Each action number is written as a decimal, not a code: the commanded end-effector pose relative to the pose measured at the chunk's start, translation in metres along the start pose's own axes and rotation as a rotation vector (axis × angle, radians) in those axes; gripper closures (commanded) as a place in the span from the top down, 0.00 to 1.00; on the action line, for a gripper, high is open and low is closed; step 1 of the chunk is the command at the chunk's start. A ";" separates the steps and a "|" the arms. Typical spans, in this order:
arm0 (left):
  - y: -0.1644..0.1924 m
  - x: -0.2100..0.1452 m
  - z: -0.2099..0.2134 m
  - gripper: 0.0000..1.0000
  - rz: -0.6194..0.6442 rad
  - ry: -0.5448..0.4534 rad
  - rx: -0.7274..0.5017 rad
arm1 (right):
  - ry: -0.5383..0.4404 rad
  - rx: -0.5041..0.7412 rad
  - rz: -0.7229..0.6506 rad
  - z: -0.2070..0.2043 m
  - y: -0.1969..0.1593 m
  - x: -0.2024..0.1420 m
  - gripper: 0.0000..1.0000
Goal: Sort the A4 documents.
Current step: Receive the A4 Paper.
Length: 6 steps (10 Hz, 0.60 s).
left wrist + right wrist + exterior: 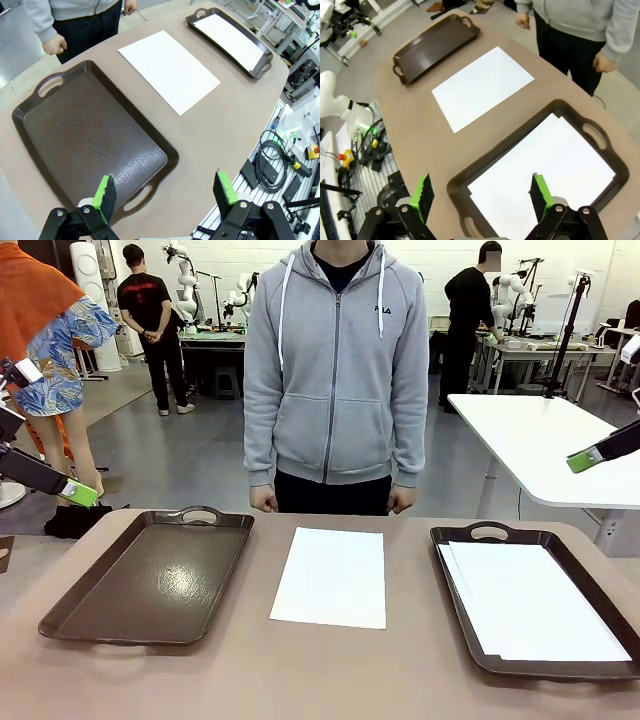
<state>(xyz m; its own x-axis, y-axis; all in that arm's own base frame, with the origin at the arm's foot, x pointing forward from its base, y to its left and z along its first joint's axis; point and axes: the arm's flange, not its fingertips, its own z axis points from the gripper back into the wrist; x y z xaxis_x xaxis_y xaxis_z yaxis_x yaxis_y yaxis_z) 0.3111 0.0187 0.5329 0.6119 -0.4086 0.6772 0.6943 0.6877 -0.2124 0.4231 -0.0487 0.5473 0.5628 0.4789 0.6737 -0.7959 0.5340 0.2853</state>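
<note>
While raised above the table (330,680), left gripper (165,192) open over empty tray (90,140); single A4 sheet (332,576) between the trays; right gripper (481,192) open above paper stack (545,170) in right tray (570,112).

A robotics lab: robot arms (185,280) on workbenches (212,337), grey concrete floor (180,455).

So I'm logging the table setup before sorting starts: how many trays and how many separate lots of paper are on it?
Dark brown trays: 2, the empty left tray and the right tray.
Paper lots: 2, the single A4 sheet on the table between them and the stack of A4 sheets in the right tray; its sheet count can't be told.
Total: 4.
</note>
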 end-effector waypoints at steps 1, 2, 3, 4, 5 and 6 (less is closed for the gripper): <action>0.002 -0.001 0.000 1.00 -0.010 -0.011 -0.017 | 0.000 0.004 0.026 0.003 0.014 -0.011 1.00; 0.002 -0.001 0.000 1.00 -0.010 -0.011 -0.017 | -0.002 -0.001 0.021 0.003 0.013 -0.010 1.00; 0.002 -0.001 0.000 1.00 -0.010 -0.011 -0.017 | -0.001 -0.004 0.016 0.002 0.013 -0.010 1.00; 0.002 -0.001 0.000 1.00 -0.010 -0.011 -0.017 | 0.002 -0.003 0.012 0.001 0.012 -0.010 1.00; 0.002 -0.001 0.000 1.00 -0.010 -0.011 -0.017 | 0.019 0.000 0.002 -0.001 0.011 -0.010 1.00; 0.002 -0.001 0.000 1.00 -0.010 -0.011 -0.017 | -0.004 0.003 0.014 0.005 0.013 -0.004 1.00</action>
<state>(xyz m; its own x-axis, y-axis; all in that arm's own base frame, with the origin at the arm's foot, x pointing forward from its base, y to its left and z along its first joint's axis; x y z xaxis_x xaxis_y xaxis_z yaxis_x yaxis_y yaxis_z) 0.3111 0.0187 0.5329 0.6119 -0.4086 0.6772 0.6942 0.6877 -0.2124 0.4107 -0.0471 0.5504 0.5533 0.4844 0.6776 -0.8033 0.5256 0.2801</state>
